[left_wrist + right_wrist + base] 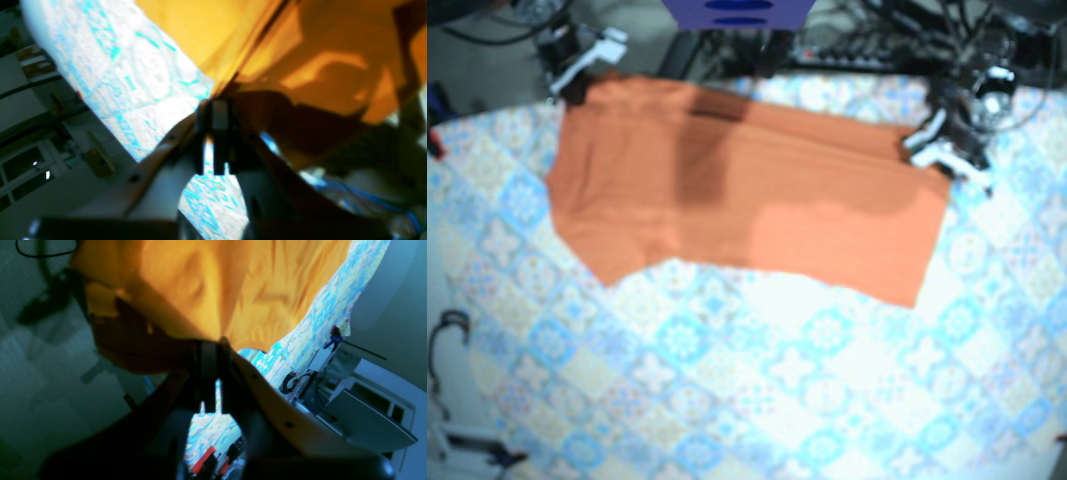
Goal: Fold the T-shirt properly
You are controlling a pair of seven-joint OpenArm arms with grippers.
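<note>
- T-shirt (pixel 747 190): an orange garment spread wide across the far half of the table. One corner sits at the far left and the other at the right, slightly nearer. Its near edge runs unevenly, and a notch cuts in at the near left. A darker band crosses the cloth left of centre. Whether the fabric lies flat or is partly raised cannot be told from the overhead view.
- Right gripper (pixel 579 72): positioned at the far left corner of the T-shirt. In the right wrist view its jaws are drawn together and pinch the fabric edge at their tips (pixel 208 346). The orange cloth (pixel 217 283) fans out from that pinch in taut creases.
- Left gripper (pixel 932 150): positioned at the right-hand corner of the T-shirt. In the left wrist view the jaws are likewise pressed narrow around a fold of the garment (pixel 215 104). The fabric (pixel 317 50) stretches away to the right, partly in shadow.
- Tablecloth (pixel 757 380): a white covering with a blue tile pattern under the T-shirt. It is bare over the whole near half of the table and visible beside the garment in both wrist views (pixel 133 76) (pixel 320 316).
- Cables (pixel 877 40): a dark tangle beyond the far edge of the table, behind the garment.
</note>
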